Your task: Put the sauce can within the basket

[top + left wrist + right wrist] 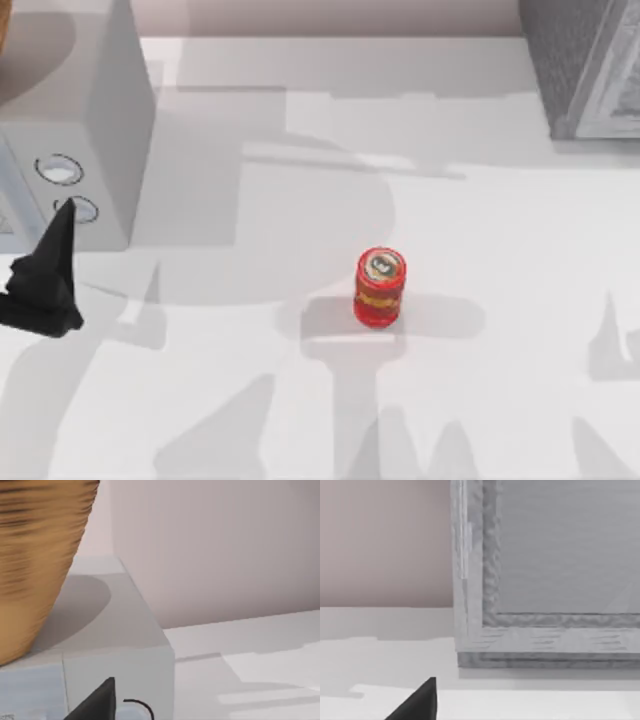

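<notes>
The sauce can (380,288), a small red cylinder with a yellow-orange band and a silvery top, stands upright near the middle of the white table (250,400). My left gripper (62,225) hovers at the table's left edge, well to the left of the can and in front of a pale grey box. The woven tan basket (35,555) sits on top of that box in the left wrist view. A dark part of my right gripper (420,705) shows in the right wrist view, facing a grey textured box.
The pale grey box (90,120) with round dials on its face fills the back left corner. A darker textured grey box (590,60) stands at the back right. A pinkish wall (215,545) closes the far side. Open tabletop surrounds the can.
</notes>
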`<action>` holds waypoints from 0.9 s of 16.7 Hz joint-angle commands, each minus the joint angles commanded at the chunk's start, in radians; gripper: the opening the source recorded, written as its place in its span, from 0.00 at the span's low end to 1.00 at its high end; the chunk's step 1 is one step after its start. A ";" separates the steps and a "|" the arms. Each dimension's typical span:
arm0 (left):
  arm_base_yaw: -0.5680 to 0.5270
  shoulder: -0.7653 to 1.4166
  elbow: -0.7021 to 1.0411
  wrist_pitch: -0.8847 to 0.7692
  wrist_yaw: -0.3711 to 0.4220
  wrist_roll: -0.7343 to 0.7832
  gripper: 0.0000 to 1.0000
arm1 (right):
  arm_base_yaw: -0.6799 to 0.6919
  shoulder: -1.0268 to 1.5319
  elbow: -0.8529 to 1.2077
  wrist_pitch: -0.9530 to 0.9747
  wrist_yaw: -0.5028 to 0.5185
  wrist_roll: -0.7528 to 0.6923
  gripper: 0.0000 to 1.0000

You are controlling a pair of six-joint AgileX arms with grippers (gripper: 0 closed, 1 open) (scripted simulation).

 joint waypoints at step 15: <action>-0.199 1.409 0.431 0.963 0.640 0.025 1.00 | 0.000 0.000 0.000 0.000 0.000 0.000 1.00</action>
